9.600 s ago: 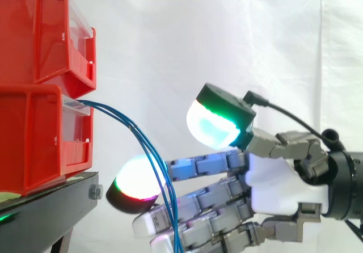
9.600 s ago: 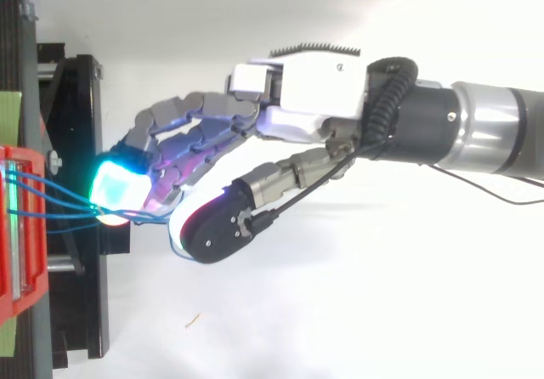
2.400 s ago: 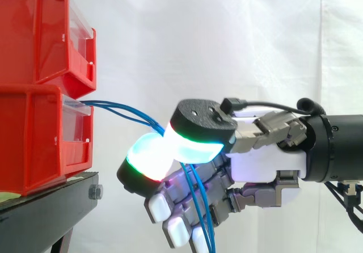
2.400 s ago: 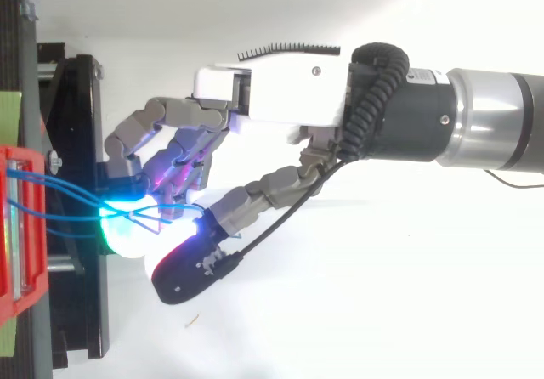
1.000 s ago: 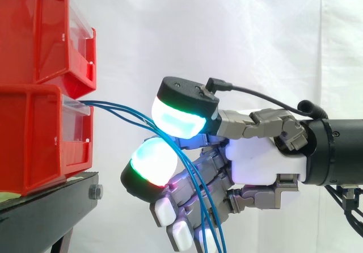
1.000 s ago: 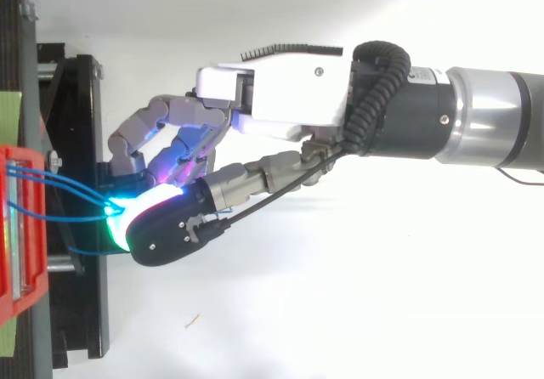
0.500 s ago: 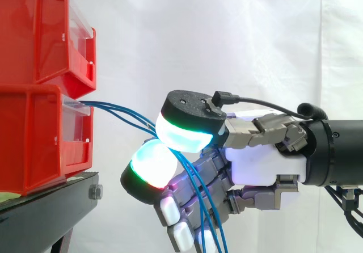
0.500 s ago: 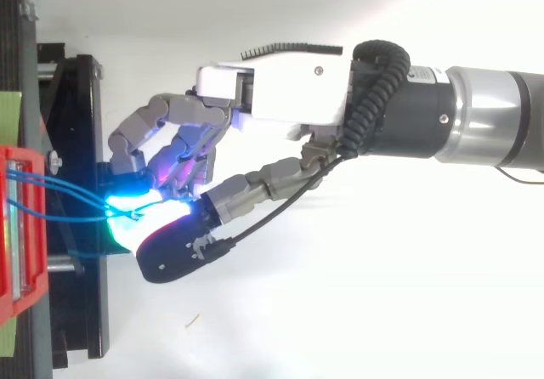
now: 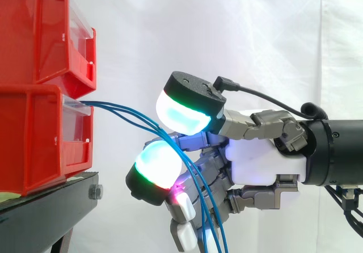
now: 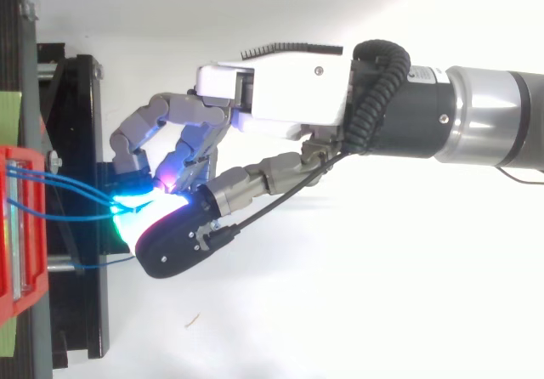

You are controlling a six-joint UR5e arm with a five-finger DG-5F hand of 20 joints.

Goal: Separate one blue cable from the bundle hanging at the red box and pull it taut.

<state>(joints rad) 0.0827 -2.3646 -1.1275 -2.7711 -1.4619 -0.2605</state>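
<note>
The hand [image 9: 258, 168] is curled about the blue cables [image 9: 129, 116], which pass between its glowing pads [image 9: 180, 116]; whether one strand is isolated, cannot tell. The cables slope down from the lower red bin [image 9: 34, 134], at the side view's left, into the hand; tautening needs a rightward pull.

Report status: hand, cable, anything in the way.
Hand curled round blue cables, thumb pad over them. Several strands in the grip, none singled out, not taut from lower red bin. Nothing in the way.
</note>
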